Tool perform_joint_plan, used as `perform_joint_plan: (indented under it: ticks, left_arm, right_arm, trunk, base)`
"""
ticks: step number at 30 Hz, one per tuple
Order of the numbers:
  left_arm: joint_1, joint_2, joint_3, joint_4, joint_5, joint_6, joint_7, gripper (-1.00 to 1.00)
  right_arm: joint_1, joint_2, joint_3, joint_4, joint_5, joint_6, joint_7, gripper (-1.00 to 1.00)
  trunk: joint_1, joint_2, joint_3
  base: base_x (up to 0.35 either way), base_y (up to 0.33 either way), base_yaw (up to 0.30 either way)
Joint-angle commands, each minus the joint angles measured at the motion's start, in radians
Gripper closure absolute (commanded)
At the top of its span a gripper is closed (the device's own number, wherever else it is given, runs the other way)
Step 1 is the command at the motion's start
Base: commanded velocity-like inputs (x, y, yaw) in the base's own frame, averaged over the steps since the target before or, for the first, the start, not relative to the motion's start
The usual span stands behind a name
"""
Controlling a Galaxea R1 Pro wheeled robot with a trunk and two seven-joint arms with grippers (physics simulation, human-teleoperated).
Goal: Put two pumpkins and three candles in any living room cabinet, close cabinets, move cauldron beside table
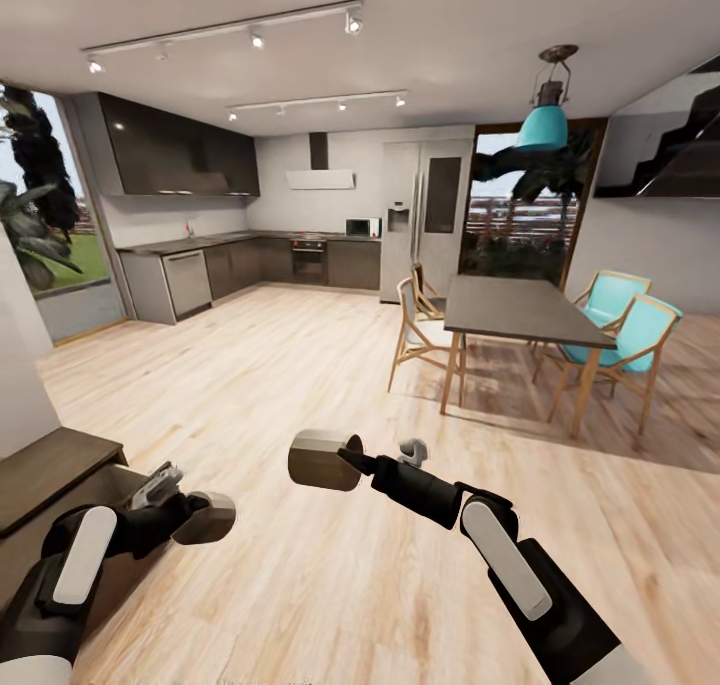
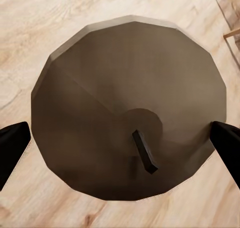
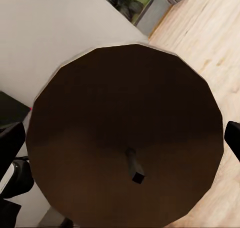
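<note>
Each gripper holds one candle, a stubby tan cylinder with a dark wick. My left gripper (image 1: 193, 513) is shut on a candle (image 1: 212, 520) low at the left, just beside the dark-brown cabinet (image 1: 50, 465). In the left wrist view that candle (image 2: 125, 88) sits between the black fingers (image 2: 12, 143) over the wood floor. My right gripper (image 1: 347, 457) is shut on a second candle (image 1: 318, 460), held higher over the floor. The right wrist view shows this candle (image 3: 125, 113) end-on in shadow. The pumpkins and cauldron are out of view.
A wide wood floor (image 1: 300, 365) stretches ahead to the grey kitchen units (image 1: 250, 260). A dark dining table (image 1: 520, 310) with wooden and teal chairs (image 1: 625, 330) stands at the right. A white wall (image 1: 20, 365) rises at the left above the cabinet.
</note>
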Motion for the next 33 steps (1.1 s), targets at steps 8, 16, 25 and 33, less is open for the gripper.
perform_joint_plan:
  ticks: [8, 16, 25, 33]
  left_arm:
    - [-0.001, 0.001, 0.001, -0.001, 0.013, 0.004, 0.008, 1.00]
    - [-0.001, 0.001, 0.000, -0.001, 0.012, 0.004, 0.008, 1.00]
    - [-0.001, 0.001, -0.001, -0.001, 0.013, 0.004, 0.008, 1.00]
    - [-0.001, 0.000, -0.001, -0.001, 0.013, 0.004, 0.008, 1.00]
  right_arm:
    - [-0.001, -0.001, 0.001, -0.001, -0.008, 0.003, -0.001, 1.00]
    - [-0.001, -0.001, 0.001, 0.000, -0.005, 0.003, -0.002, 1.00]
    - [-0.001, 0.000, 0.000, 0.002, -0.003, 0.003, -0.004, 1.00]
    - [-0.001, 0.000, 0.000, 0.003, -0.003, 0.003, -0.005, 1.00]
  trunk:
    - [0.000, -0.001, -0.001]
    - [0.000, -0.001, -0.001]
    - [0.000, -0.001, -0.001]
    - [0.000, -0.001, -0.001]
  base:
    - [0.033, -0.030, 0.291]
    - [0.231, -0.164, 0.291]
    - [0.263, -0.179, 0.291]
    - [0.259, -0.181, 0.291]
